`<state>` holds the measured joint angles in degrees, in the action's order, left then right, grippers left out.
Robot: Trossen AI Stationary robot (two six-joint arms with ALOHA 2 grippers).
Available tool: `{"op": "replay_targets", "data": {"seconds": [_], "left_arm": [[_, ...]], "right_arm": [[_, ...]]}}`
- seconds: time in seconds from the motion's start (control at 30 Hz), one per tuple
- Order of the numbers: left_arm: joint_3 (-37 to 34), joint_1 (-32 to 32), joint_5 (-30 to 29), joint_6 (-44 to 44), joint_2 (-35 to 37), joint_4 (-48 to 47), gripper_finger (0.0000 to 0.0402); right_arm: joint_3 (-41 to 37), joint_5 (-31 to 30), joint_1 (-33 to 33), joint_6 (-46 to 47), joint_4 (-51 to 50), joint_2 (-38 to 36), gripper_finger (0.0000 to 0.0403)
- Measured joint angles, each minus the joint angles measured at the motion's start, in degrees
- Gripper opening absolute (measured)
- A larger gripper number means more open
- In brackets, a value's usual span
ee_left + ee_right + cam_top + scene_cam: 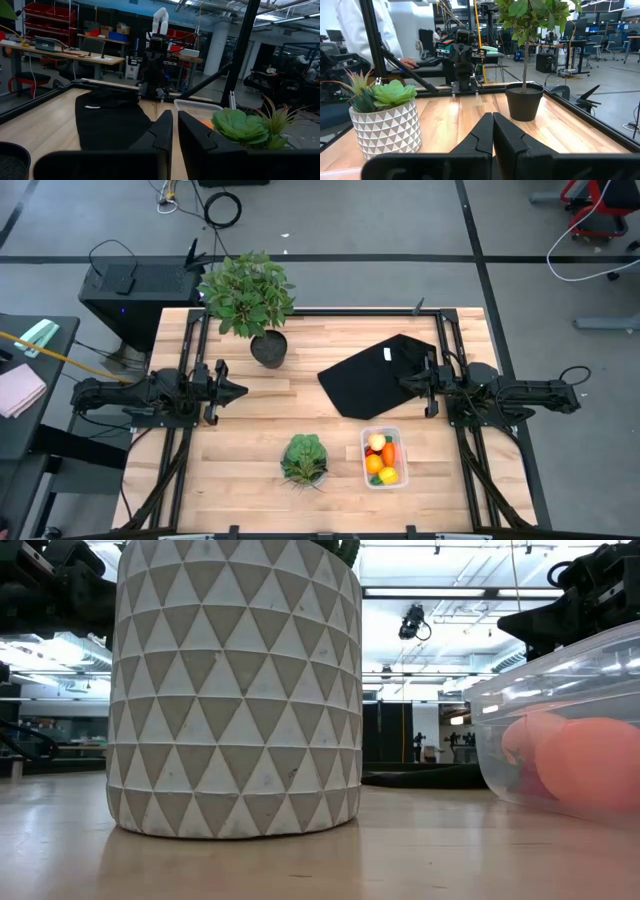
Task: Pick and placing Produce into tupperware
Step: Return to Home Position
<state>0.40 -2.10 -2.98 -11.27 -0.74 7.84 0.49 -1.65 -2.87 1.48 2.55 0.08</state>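
Closest to the table-level camera stands a white patterned pot (235,690), and just to its side is the wall of the clear box (560,680) with a peach ball (590,765) resting inside against it. From above, the box (384,430) sits on the bare wood near the front edge, beside the green leafy head (304,458) growing in that pot. It holds an orange ball (373,464), a yellow piece (389,475), a small red piece (377,442) and what looks like a carrot (389,452), though they crowd together. The left gripper (242,390) hangs over the left side of the table, its fingers drawn close with only a thin slit between them, holding nothing. The right gripper (403,383) hovers over the edge of the black cloth (370,380), fingers pressed together and empty. A potted plant (248,295) stands at the back.
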Motion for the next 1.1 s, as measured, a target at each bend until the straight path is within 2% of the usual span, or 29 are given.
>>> {"op": "replay_targets", "data": {"seconds": [0.33,0.67,1.1], "left_arm": [[0.0,0.0,0.0,0.0,0.0,0.0,0.0023],[0.0,0.0,0.0,0.0,0.0,0.0,0.0036],[0.0,0.0,0.0,0.0,0.0,0.0,0.0025]], "right_arm": [[0.0,0.0,0.0,0.0,0.0,0.0,0.0016],[0.0,0.0,0.0,0.0,0.0,0.0,0.0016],[0.0,0.0,0.0,0.0,0.0,0.0,0.0016]]}}
